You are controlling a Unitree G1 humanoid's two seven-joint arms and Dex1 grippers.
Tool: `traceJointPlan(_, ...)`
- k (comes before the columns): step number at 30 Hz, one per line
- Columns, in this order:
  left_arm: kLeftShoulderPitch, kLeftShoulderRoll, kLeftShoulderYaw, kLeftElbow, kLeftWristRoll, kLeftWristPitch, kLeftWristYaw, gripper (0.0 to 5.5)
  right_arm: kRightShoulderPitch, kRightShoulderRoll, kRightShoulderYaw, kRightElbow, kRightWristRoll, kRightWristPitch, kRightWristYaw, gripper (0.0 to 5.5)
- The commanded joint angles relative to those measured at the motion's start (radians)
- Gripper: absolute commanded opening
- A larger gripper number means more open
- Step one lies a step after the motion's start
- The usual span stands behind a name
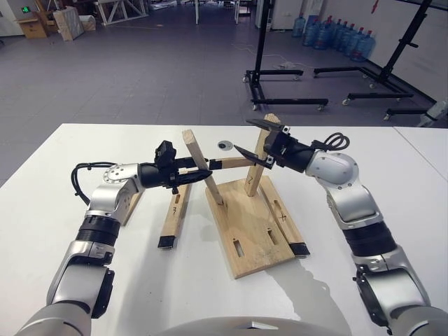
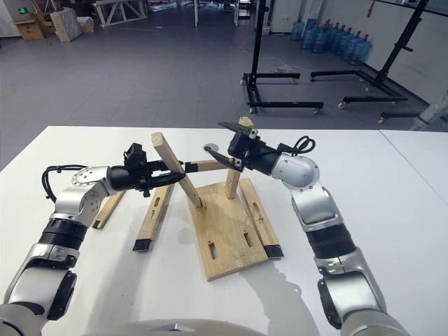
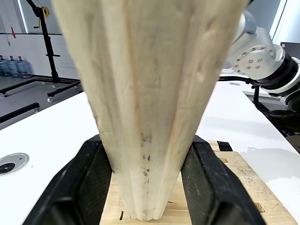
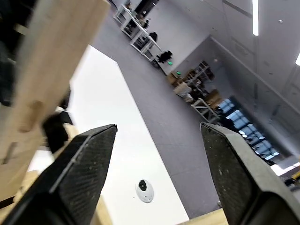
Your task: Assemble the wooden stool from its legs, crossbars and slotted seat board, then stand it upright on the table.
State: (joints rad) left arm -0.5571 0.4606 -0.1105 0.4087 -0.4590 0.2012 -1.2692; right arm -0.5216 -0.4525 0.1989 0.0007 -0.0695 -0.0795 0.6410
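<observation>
Left gripper, centre-left of frame, clamped tight on the tilted leg. In the left wrist view both black fingers press the wood, and the leg's foot sits on the seat board. The slotted seat board lies flat at lower centre on the white table. One loose leg with a black end cap lies along the board's right edge. Another loose leg lies flat on the table just left of the board, black cap toward the bottom of the frame. A third wooden piece lies further left, partly hidden by the left arm. The upright leg stands at the board's back edge, leaning slightly. The crossbar runs roughly level between the two standing legs. Right gripper, upper centre-right, fingers spread wide with nothing held. It is right by the upright leg's top half; cannot tell if it touches. Round grommet in the tabletop behind the legs. Past the table, black wheeled stands on the floor, and water jugs at upper right.
</observation>
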Motion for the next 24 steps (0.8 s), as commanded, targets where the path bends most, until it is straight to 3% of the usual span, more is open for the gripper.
traceJointPlan(1,0.004,0.014,-0.058,0.106,0.084,0.065,-0.023,2.02,-0.046,0.045,0.04,0.065,-0.11,-0.036,-0.095,3.26)
traceJointPlan(12,-0.11,-0.016,-0.129,0.244,0.156,0.093,-0.046,2.02,-0.062,0.105,0.121,0.102,-0.286,-0.031,-0.196,3.26)
traceJointPlan(24,-0.092,-0.022,-0.138,0.226,0.164,0.1,-0.042,2.02,0.059,0.004,0.281,0.081,-0.409,0.11,0.01,3.26)
